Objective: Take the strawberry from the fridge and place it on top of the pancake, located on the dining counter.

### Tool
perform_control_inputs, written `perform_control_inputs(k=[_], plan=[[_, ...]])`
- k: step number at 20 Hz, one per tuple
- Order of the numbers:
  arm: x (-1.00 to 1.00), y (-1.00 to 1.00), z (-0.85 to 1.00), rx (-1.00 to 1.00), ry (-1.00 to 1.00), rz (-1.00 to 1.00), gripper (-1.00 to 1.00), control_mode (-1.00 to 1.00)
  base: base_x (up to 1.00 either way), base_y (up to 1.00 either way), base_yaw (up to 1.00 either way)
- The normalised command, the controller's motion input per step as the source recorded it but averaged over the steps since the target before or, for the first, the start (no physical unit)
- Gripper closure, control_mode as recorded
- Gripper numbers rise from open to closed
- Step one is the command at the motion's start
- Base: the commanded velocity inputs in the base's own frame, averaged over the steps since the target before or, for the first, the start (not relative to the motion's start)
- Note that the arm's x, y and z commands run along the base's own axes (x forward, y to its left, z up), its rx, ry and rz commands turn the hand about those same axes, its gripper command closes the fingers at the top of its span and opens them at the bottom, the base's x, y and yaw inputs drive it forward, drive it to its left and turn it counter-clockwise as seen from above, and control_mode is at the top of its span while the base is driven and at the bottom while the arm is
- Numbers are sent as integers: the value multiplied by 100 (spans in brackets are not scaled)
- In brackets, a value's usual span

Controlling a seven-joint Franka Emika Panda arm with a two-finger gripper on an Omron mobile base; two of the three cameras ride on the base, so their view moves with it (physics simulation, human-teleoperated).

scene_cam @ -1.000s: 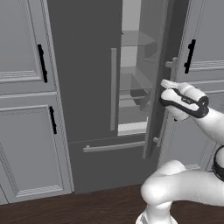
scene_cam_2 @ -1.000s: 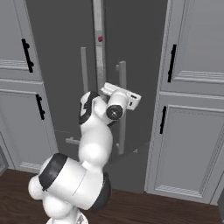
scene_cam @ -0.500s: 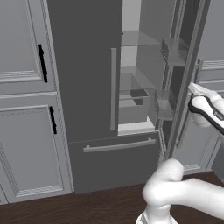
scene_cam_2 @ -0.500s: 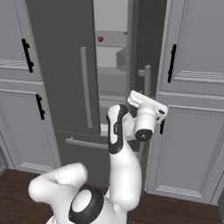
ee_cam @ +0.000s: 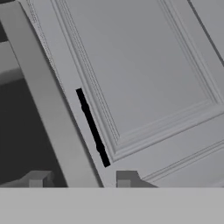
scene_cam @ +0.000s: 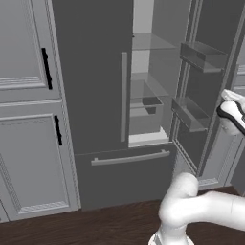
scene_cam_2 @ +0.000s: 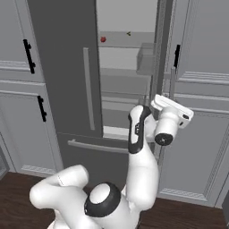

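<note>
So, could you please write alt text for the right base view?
The fridge stands with its right door swung open, a strawberry on an upper shelf inside. The white arm's tool is raised beside the open door's edge, with grey cabinets on either side.

A: A home kitchen, rendered. The tall dark fridge (scene_cam: pixel 95 86) stands with its right door (scene_cam: pixel 210 81) swung open beside the tool (scene_cam_2: pixel 176 107), showing pale glass shelves (scene_cam: pixel 148 43) and door bins (scene_cam: pixel 191 115).

B: And light grey panelled cabinets (scene_cam: pixel 24 119) (black handles (scene_cam: pixel 46 68)) flank it, over dark wood flooring (scene_cam: pixel 95 225).
</note>
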Motion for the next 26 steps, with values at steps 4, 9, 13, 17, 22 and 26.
perform_control_inputs(k=[4, 9, 13, 17, 22, 26], plan=[[-62, -93, 10, 19, -3, -2, 100, -100, 0, 0, 0], [-100, -61, 47, 21, -12, 3, 100, -100, 0, 0, 0], [-100, -13, 46, 9, -8, 8, 100, -100, 0, 0, 0], [-100, 90, 6, -6, 3, 11, 100, -100, 0, 0, 0], [-95, 95, 53, -5, 41, 17, 100, -100, 0, 0, 0], [-78, 97, 75, -11, 64, 15, 100, -100, 0, 0, 0]])
